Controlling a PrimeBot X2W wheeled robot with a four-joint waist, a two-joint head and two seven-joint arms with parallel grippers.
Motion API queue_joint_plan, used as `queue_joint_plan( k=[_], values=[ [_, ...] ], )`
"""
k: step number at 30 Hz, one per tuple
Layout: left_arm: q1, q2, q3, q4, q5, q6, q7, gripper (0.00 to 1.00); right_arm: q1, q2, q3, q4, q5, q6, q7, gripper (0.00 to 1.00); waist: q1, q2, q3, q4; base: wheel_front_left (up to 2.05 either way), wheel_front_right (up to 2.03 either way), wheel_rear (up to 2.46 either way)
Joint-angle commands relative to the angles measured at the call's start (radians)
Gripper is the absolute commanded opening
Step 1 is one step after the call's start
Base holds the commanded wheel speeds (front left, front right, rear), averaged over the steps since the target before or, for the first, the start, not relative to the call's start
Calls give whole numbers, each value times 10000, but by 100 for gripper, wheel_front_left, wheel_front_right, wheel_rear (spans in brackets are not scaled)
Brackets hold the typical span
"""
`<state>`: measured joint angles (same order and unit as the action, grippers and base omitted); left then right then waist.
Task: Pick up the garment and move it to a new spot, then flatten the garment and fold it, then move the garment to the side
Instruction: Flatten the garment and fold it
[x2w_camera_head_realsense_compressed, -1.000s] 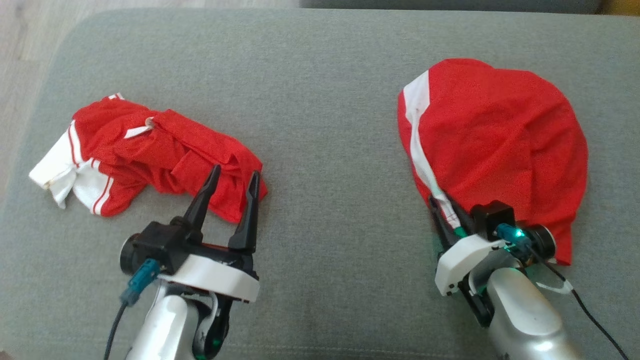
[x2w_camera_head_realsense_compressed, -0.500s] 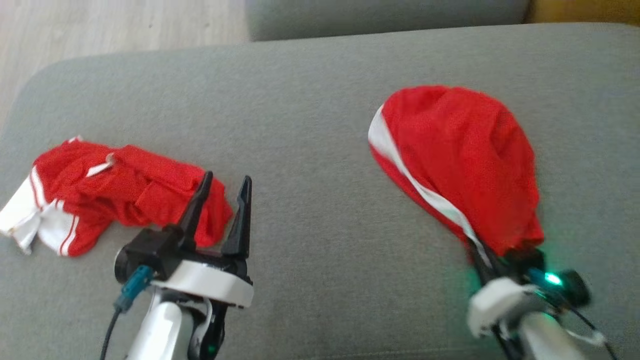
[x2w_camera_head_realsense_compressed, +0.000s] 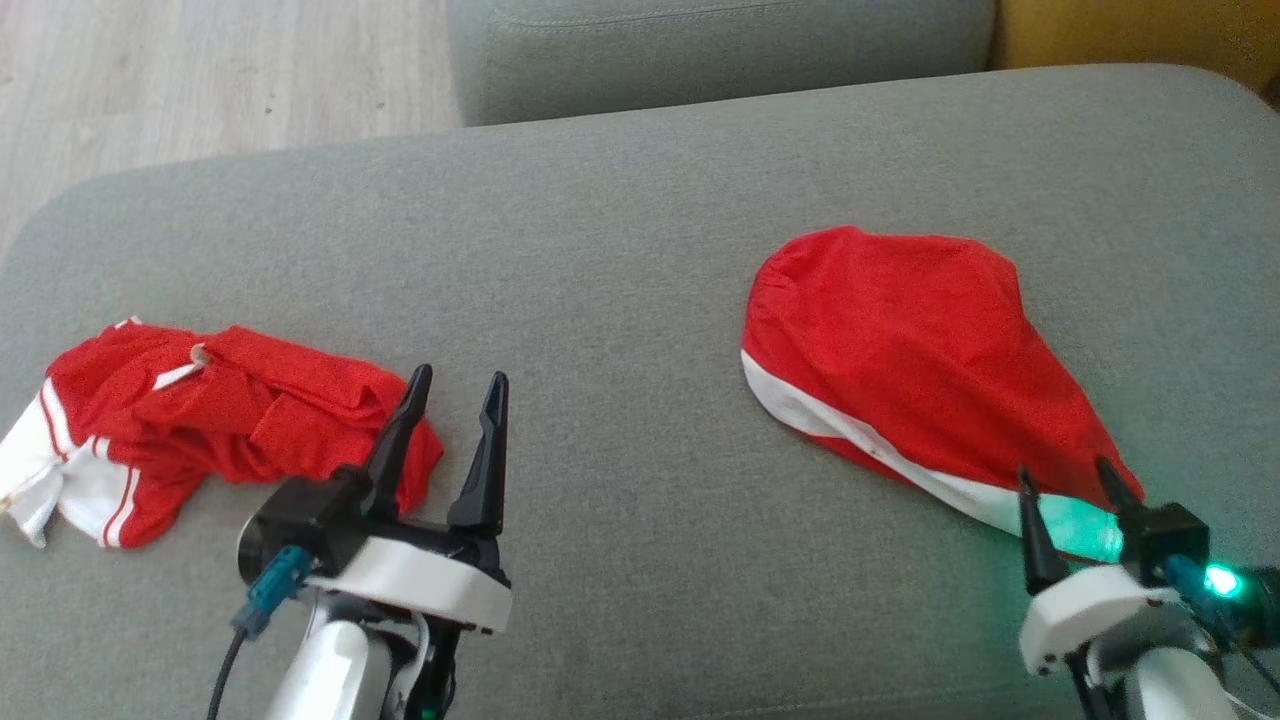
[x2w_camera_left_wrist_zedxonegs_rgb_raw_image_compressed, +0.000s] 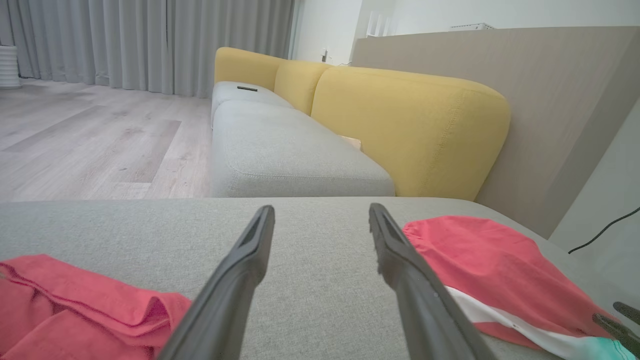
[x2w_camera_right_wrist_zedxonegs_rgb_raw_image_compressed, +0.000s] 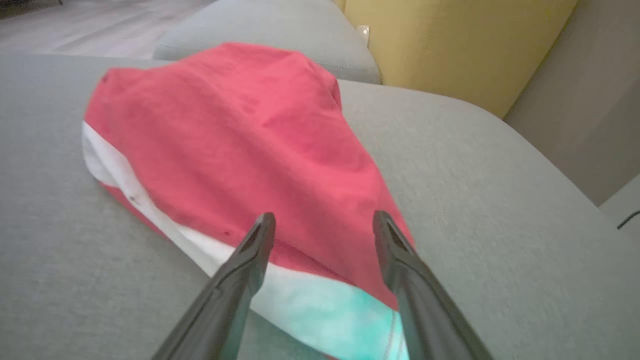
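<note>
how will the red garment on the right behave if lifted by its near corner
Probably floppy: the red garment lies slumped in soft wrinkles on the grey cushion, so it would likely hang limp from a corner hold. It looks thin and light, so a push would probably bunch it rather than slide it whole.

My right gripper (x2w_camera_head_realsense_compressed: 1062, 470) has sprung open, dropping the red white-striped garment (x2w_camera_head_realsense_compressed: 900, 340), which now lies flatter.
</note>
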<state>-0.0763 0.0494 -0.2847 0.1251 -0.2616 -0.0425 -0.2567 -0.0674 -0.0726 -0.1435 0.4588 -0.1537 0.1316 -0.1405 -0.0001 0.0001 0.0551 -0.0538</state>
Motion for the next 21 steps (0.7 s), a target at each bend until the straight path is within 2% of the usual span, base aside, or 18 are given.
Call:
queue_joint_plan(
  k=[1,13,21],
  values=[
    [-258,9,259,-299,-67,66,-51,100,-127,-2,306,-455,-29,-9,-111,100,1,-1,10,38,0,0,0],
    [-357,9,286,-402,-88,8,-51,100,115,211,2454,-2597,1534,-9,-1031,100,1,-1,91,597,0,0,0],
    [-364,9,29,-387,-98,-27,-51,100,-337,220,2885,-1811,2069,-9,-1142,100,1,-1,270,1156,0,0,0]
  ],
)
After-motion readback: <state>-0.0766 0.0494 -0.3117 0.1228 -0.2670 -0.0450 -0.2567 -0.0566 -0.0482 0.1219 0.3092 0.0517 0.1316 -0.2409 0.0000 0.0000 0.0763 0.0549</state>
